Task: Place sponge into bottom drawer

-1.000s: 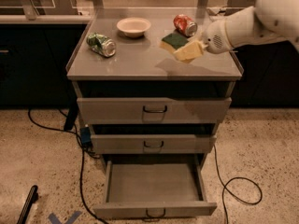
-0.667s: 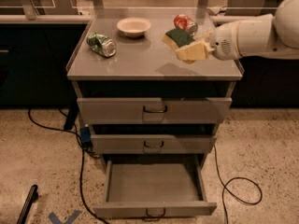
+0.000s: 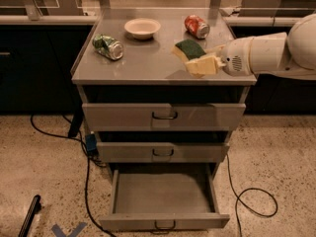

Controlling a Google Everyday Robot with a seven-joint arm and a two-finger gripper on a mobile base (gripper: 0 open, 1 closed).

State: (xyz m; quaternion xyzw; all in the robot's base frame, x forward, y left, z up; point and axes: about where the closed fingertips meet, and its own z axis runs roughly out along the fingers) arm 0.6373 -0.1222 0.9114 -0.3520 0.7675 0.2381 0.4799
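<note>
The sponge (image 3: 189, 48), dark green on top with pale yellow foam below, is held above the grey cabinet top (image 3: 143, 63) at the right. My gripper (image 3: 203, 63) comes in from the right on its white arm, just right of and in front of the sponge, at its near corner. The fingers (image 3: 200, 66) are closed on the sponge. The bottom drawer (image 3: 163, 191) is pulled out and its inside is bare. Its wire handle (image 3: 165, 225) faces the front.
A crushed green can (image 3: 108, 47) lies at the left of the cabinet top, a white bowl (image 3: 142, 27) at the back and a red can (image 3: 197, 26) behind the sponge. The top drawer (image 3: 164, 116) and middle drawer (image 3: 163, 152) are shut. Black cables (image 3: 252, 201) lie on the floor.
My gripper has shifted slightly toward the cabinet's front edge and the arm has drawn right. The sponge has moved with the gripper.
</note>
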